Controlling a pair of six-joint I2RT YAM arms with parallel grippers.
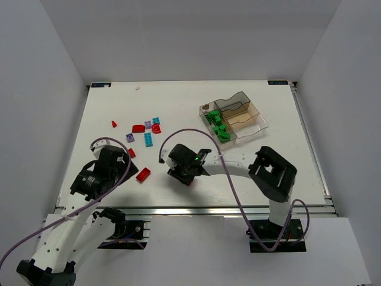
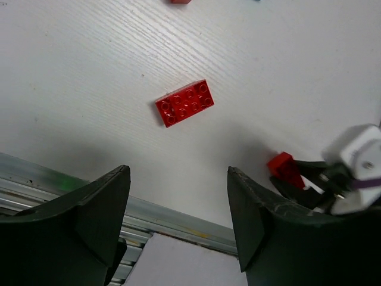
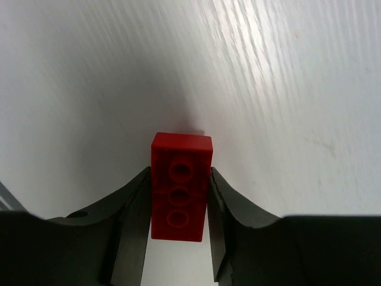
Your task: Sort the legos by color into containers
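Note:
My right gripper (image 3: 178,199) is shut on a small red lego (image 3: 180,187), pinched at both long sides, just over the white table. From above it sits near the table's front middle (image 1: 187,176). The left wrist view shows that same red lego (image 2: 286,169) in the right fingers. My left gripper (image 2: 178,185) is open and empty, with a red two-by-four lego (image 2: 184,102) lying on the table ahead of it, also seen from above (image 1: 143,174). The clear tray (image 1: 262,123) stands at the back right, with several green legos (image 1: 219,128) in its long section.
Loose legos lie at the left middle: red (image 1: 138,128), purple (image 1: 130,137), cyan (image 1: 147,139), a red wedge (image 1: 114,124) and a red one (image 1: 131,152) by the left arm. The table's metal front rail (image 2: 178,223) runs under the left fingers.

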